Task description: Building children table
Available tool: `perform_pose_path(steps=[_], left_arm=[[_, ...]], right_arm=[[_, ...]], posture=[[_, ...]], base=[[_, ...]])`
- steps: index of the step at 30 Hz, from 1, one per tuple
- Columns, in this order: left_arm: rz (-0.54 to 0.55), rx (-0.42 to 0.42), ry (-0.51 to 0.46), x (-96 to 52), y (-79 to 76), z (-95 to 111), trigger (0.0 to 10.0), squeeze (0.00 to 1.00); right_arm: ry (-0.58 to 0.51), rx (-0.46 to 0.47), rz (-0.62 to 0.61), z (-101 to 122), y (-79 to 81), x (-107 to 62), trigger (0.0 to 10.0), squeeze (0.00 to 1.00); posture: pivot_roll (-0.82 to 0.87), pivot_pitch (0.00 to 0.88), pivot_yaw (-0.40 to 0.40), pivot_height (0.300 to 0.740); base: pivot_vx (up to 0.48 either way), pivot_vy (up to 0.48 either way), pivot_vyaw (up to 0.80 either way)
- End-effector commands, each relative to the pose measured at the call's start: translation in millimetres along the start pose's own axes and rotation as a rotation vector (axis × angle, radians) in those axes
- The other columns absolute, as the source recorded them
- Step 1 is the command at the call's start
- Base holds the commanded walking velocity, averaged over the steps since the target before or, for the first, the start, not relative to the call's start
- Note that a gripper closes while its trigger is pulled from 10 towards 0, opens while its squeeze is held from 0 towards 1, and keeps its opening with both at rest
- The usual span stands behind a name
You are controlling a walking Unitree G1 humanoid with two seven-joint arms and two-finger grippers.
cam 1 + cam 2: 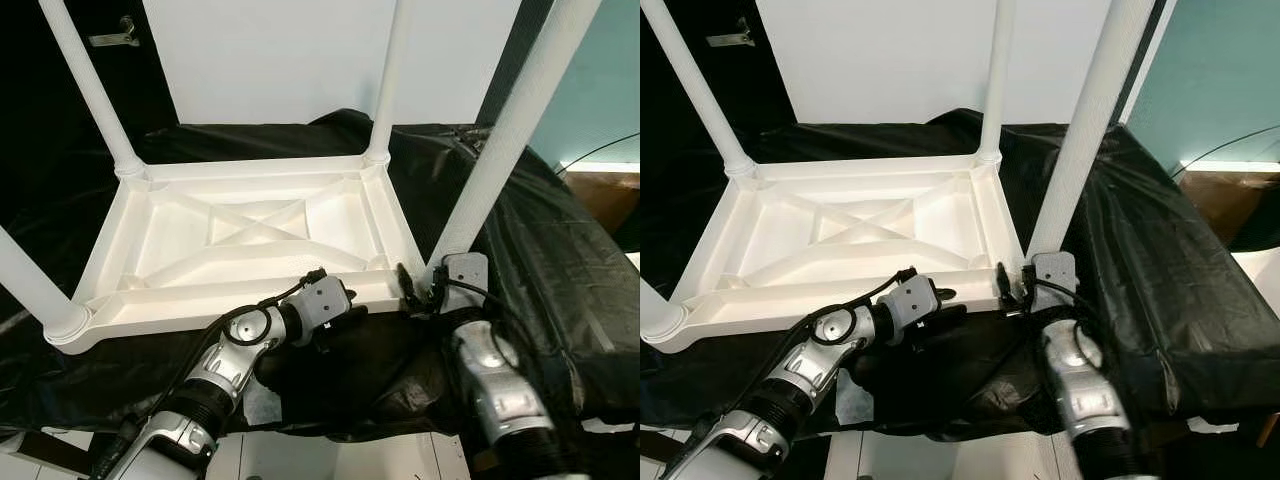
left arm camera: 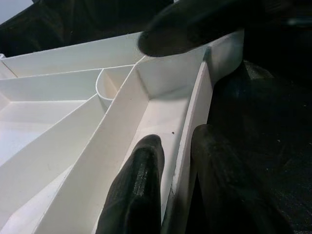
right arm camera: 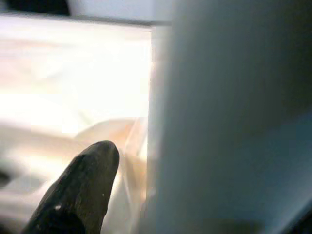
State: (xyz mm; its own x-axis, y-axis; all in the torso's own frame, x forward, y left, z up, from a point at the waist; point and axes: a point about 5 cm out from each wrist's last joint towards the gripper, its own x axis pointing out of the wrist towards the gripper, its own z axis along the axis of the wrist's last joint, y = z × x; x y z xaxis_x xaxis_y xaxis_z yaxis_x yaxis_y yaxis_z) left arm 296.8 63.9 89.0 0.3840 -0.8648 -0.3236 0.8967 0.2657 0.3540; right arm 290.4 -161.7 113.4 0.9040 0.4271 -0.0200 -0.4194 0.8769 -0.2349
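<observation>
Gripping the near rim of the upturned white table top (image 1: 250, 240), the left gripper (image 2: 176, 161) sits closest to the camera w/ its fingers (image 2: 139, 185) set narrowly astride the thin edge wall: one inside the tray-like underside, the other outside against the black sheet (image 1: 560, 270). Its silver arm comes up from the lower left.

Just beside it, at the near right corner, the right gripper (image 3: 131, 161) is pressed up against the near right leg (image 1: 510, 140) at its base. Wrist view shows one black fingertip (image 3: 83, 180) on one side of the leg, which fills the rest, blurred; cannot tell how wide that hand stands or whether it clamps the leg.

Table top lies upside down on the black sheet covering a work surface, ribs and X-brace facing up. Near left leg (image 1: 30, 285) stands in its corner socket, at frame edge. Farther back, far left leg (image 1: 95, 90) & far right leg (image 1: 390, 80) stand upright in their sockets. Behind them, a white panel (image 1: 290, 55); off to the right, a teal wall (image 1: 600, 90).
</observation>
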Motion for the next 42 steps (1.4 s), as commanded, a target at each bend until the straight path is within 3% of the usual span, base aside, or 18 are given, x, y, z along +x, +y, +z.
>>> perform_pose_path(steps=[1,9,16,17,18,35,38,41,42], left_arm=[[-0.136,-0.055,0.142,-2.3,-25.5,-31,10.0,0.0],[-0.132,-0.047,0.142,-2.8,-22.8,-29,10.0,0.0],[-0.129,-0.046,0.145,-3.8,-21.9,-30,10.0,0.0],[-0.127,-0.045,0.149,-4.7,-21.4,-31,10.0,0.0],[-0.126,-0.044,0.151,-5.3,-20.9,-31,10.0,0.0],[-0.139,-0.037,0.155,-6.0,-22.3,-31,10.0,0.0],[-0.141,-0.036,0.153,-5.7,-22.9,-31,10.0,0.0],[-0.143,-0.037,0.152,-5.4,-24.0,-31,10.0,0.0],[-0.143,-0.037,0.152,-5.4,-24.0,-31,10.0,0.0]], right_arm=[[-0.02,-0.014,0.209,10,0.8,-4.6,10.0,0.0],[0.064,-0.088,0.364,7,-16.5,-6.7,10.0,0.0],[0.109,-0.069,0.447,2,-21.0,-6.2,10.0,0.0],[0.149,-0.062,0.476,-3,-25.8,-8.7,2.5,0.0],[0.177,-0.058,0.492,-6,-29.7,-10.9,0.0,0.0],[0.225,-0.053,0.507,-15,-37.0,-16.1,0.0,0.0],[0.229,-0.04,0.466,-20,-33.3,-16.2,0.0,0.0],[0.183,0.025,0.276,-25,-20.8,-8.7,0.0,0.0],[0.183,0.025,0.276,-25,-20.8,-8.7,0.0,0.0]], posture=[[-0.01,0.019,-0.038,0.74],[0.0,0.01,-0.038,0.74],[0.01,0.005,-0.038,0.74],[0.01,0.005,-0.037,0.74],[0.01,0.004,-0.037,0.74],[0.01,0.014,-0.024,0.74],[0.0,0.015,-0.023,0.74],[0.0,0.015,-0.027,0.74],[0.0,0.015,-0.027,0.74]], base=[[0.0,0.0,0.0],[0.0,0.0,0.0],[0.0,0.0,0.0],[0.0,0.0,0.0],[0.0,0.0,0.0],[0.0,0.0,0.0],[0.0,0.0,0.0],[0.0,0.0,0.0],[0.0,0.0,0.0]])
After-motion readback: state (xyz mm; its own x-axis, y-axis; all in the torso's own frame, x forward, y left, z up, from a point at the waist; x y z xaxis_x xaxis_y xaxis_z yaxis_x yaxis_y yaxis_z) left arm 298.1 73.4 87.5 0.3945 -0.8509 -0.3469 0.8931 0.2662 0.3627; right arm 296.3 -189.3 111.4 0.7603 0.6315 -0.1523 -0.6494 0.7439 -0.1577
